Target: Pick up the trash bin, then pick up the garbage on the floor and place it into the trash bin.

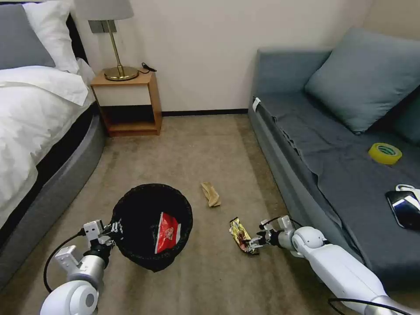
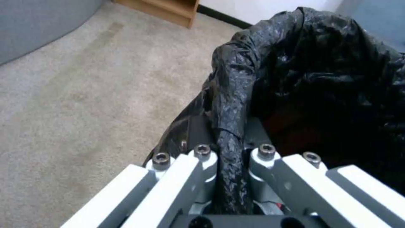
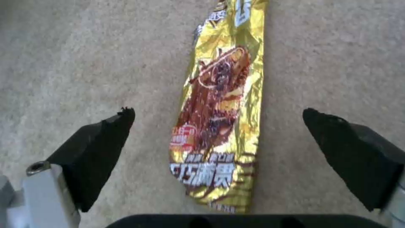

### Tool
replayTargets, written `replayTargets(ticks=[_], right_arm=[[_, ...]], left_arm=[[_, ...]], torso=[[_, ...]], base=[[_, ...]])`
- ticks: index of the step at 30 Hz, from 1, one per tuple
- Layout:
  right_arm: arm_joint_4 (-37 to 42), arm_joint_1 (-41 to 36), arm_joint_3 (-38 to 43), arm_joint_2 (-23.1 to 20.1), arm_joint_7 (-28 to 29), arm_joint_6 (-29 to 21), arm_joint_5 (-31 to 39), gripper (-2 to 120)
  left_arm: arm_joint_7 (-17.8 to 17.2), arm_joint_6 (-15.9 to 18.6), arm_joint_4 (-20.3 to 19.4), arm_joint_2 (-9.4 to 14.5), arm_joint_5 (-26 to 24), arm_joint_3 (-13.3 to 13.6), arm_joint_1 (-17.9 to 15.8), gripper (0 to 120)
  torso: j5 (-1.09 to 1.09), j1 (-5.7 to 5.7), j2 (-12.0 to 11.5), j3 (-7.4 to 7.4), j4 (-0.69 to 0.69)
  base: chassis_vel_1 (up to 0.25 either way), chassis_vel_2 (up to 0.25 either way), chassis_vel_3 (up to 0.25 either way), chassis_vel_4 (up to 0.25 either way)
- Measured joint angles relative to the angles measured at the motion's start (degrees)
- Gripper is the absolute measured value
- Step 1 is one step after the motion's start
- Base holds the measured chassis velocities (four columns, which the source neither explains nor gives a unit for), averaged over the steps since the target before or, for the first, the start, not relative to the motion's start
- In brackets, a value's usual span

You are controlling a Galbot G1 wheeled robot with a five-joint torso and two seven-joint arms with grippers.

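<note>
Nearest the robot, the left gripper (image 1: 114, 228) was seen at the near-left rim of the round trash bin lined with a crinkled black plastic bag (image 1: 131, 205), its jaws clamped together on the bag-covered rim. In the left wrist view, the folded black plastic of that rim (image 2: 230, 126) was pinched tightly between the white fingers (image 2: 185, 171). A red-and-white wrapper (image 1: 168, 232) was seen lying inside the bin, against its dark lining. The bin was held above the beige carpet (image 1: 197, 148), toward the bed side of the room.

To the right, the right gripper (image 1: 253, 245) was held low over the carpet, its jaws standing wide apart on either side of a flat yellow-gold snack wrapper printed with a brown bar and red marks (image 1: 240, 235). In the right wrist view, the wrapper (image 3: 219, 120) was shown lying lengthwise between the two black fingertips (image 3: 101, 139), neither of which was seen touching it.

A little farther off, a crumpled piece of tan paper (image 1: 211, 194) was left on the carpet between the bin and the grey-blue sofa (image 1: 323, 144). On the sofa seat, a yellow tape roll (image 1: 385, 153) and a black phone (image 1: 404, 209) were laid. Farthest back, a wooden nightstand (image 1: 129, 103) bearing a brass lamp (image 1: 116, 43) was set against the wall beside the white-sheeted bed (image 1: 35, 109).
</note>
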Motion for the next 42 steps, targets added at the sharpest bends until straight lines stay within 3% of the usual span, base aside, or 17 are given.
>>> replayTargets(ticks=[22, 32, 42], right_arm=[[-6.38, 0.6, 1.34, 4.78, -1.26, 3.03, -5.26, 100], [-2.06, -2.25, 0.98, 4.07, -0.11, 2.78, -5.39, 100], [-3.18, -2.84, 0.57, 5.18, 0.85, 4.04, -7.75, 96]], left_arm=[[0.73, -0.37, 1.6, 1.38, -0.12, -0.08, -0.58, 4], [0.89, -0.9, 2.15, 1.9, -0.56, -0.56, -0.48, 4], [1.42, -2.07, 2.86, 1.83, -0.6, -0.84, 0.23, 4]], torso=[[0.0, 0.0, 0.0, 0.0, 0.0], [0.0, 0.0, 0.0, 0.0, 0.0], [-0.02, 0.0, 0.0, -0.01, -0.01]], base=[[0.0, 0.0, 0.0, 0.0], [0.0, 0.0, 0.0, 0.0], [0.0, 0.0, 0.0, 0.0]])
